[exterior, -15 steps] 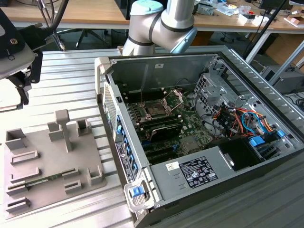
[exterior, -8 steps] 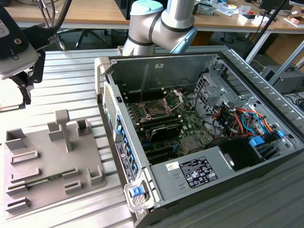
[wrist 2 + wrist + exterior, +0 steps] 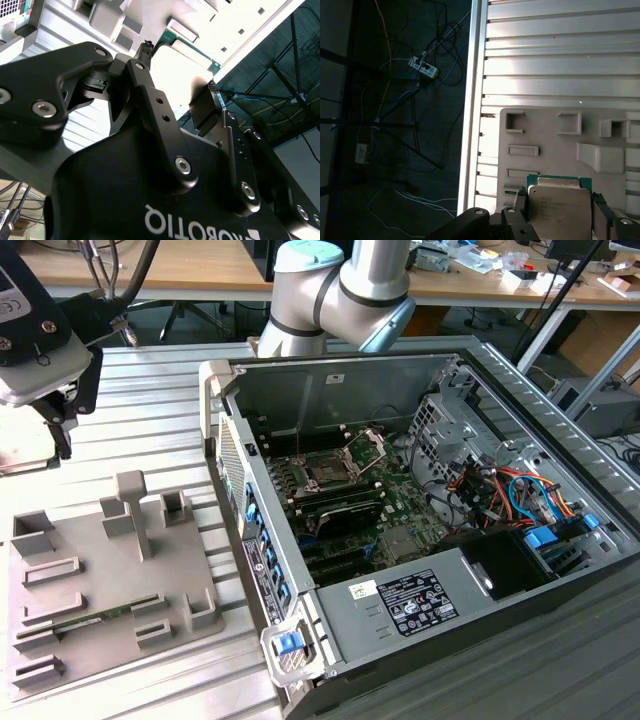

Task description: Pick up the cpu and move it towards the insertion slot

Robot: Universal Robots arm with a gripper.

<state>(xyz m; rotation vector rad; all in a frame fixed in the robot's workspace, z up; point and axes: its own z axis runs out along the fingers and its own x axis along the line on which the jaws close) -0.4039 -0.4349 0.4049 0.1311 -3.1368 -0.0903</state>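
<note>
The cpu (image 3: 559, 207), a silvery square chip with a green rim, sits between two black fingers (image 3: 520, 209) in the first wrist view. My gripper (image 3: 560, 212) is shut on it, above the grey tray (image 3: 545, 142). In the second wrist view the cpu (image 3: 175, 75) looks bright white, with a dark finger pad (image 3: 205, 107) against it. In the exterior view my gripper (image 3: 58, 425) hangs high at the exterior view's left, over the table's far-left part. The insertion slot (image 3: 325, 470) lies inside the open computer case, its metal load plate (image 3: 365, 448) raised.
The grey tray (image 3: 100, 580) with raised blocks and recesses holds a thin green memory stick (image 3: 100, 617). The open computer case (image 3: 420, 540) takes up the exterior view's right, with cables and drive bays. Beyond the ribbed table's edge (image 3: 470, 100), cables lie on the floor.
</note>
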